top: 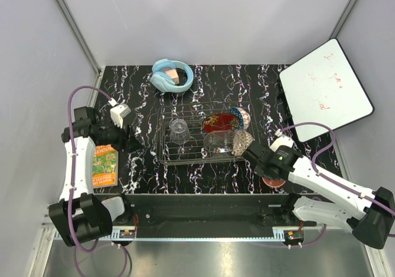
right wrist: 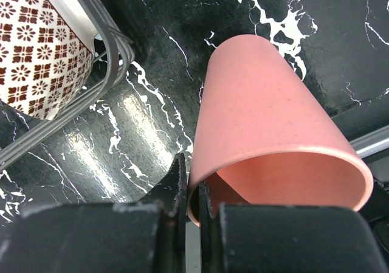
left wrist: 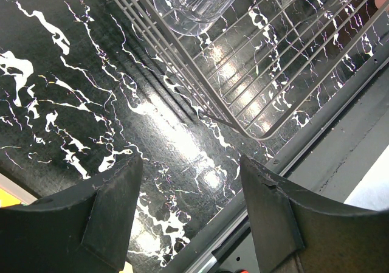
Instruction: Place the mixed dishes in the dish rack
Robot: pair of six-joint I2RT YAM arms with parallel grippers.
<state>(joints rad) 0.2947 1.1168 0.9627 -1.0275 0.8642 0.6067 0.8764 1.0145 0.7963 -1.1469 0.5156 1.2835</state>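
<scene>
The dish rack (top: 185, 157) stands mid-table. In it are the clear tumbler (top: 179, 130), the red floral plate (top: 221, 123), the blue patterned bowl (top: 241, 115), the clear glass bowl (top: 219, 142) and the beige lattice-patterned bowl (top: 242, 143). The pink plastic cup (right wrist: 261, 121) lies tilted just right of the rack's near right corner (right wrist: 112, 48). My right gripper (right wrist: 191, 182) is shut on its rim, one finger inside and one outside. The cup peeks out under that arm in the top view (top: 273, 182). My left gripper (left wrist: 189, 188) is open and empty over the table, left of the rack (left wrist: 267, 72) and the tumbler (left wrist: 194, 2).
Light-blue headphones (top: 171, 75) lie behind the rack. A white board (top: 324, 89) leans at the back right. An orange-green booklet (top: 105, 165) lies at the left by the left arm. The table's front rail (left wrist: 316, 145) runs close to the rack's near side.
</scene>
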